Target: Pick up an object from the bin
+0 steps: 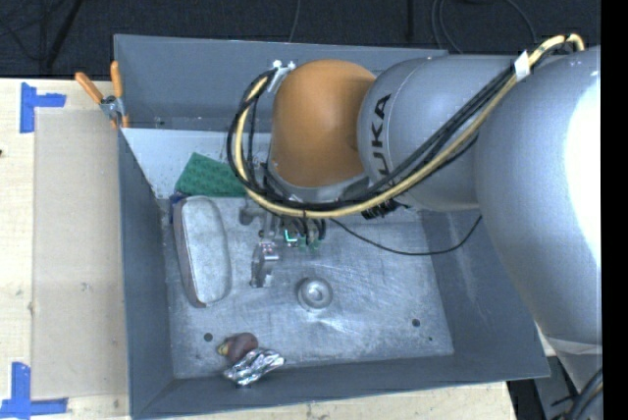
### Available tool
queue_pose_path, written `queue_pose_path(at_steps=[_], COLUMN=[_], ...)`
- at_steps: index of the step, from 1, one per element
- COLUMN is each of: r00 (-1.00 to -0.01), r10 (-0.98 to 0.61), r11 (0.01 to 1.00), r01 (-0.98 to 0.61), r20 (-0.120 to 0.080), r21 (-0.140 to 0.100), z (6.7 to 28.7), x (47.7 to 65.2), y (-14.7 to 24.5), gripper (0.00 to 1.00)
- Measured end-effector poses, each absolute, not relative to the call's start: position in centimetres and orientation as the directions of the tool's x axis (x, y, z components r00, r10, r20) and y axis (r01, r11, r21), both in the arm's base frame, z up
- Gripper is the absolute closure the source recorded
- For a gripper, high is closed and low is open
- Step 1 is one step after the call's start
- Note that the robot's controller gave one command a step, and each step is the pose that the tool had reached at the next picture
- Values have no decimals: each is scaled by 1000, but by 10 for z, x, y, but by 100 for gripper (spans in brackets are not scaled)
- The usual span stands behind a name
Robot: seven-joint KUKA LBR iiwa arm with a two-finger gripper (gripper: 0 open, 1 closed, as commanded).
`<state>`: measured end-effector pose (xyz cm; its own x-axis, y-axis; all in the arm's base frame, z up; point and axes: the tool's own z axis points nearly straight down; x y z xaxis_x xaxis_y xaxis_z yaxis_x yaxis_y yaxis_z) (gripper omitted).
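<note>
Black lettering on the grey arm (pixel 461 133) reads KUKA (pixel 377 139), with the letters running up the link beside the orange cover (pixel 314 119). Nothing else readable can be made out. Black and yellow cables (pixel 238 141) loop around the wrist.

The end effector (pixel 263 267) hangs low in the grey metal bin (pixel 142 295), over bare floor near the middle. It is just right of a grey oblong pad (pixel 201 249) and up and left of a small round metal piece (pixel 314 292). Whether it is wide or narrow cannot be told, and nothing can be seen held in it.

The grey oblong pad lies flat in the left part of the bin. Its long axis runs from the far wall towards the near wall, and both ends are rounded. It is the thing nearest the end effector, beside it and not under it.

A green cloth (pixel 209 176) lies by the far left corner, partly under the wrist. Near the front wall, a small brown lump (pixel 237 344) sits close to a crumpled piece of silver foil (pixel 253 367). Both are well apart from the end effector.
</note>
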<state>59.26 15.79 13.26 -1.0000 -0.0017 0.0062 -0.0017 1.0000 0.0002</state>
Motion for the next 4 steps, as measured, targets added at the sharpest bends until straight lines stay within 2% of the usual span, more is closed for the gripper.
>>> queue_pose_path(at_steps=[1, 2, 3, 4], r00=[-975, -968, -969, -979], r10=[-220, -249, -247, -205], r11=[975, 968, 969, 979], r01=[-220, -249, -247, -205], r20=[5, -3, -4, -6], r21=[-1, 4, 1, 0], z=[94, 72, 74, 142], x=[553, 563, 564, 551], y=[69, 38, 37, 52], gripper=[0, 0, 100, 100])
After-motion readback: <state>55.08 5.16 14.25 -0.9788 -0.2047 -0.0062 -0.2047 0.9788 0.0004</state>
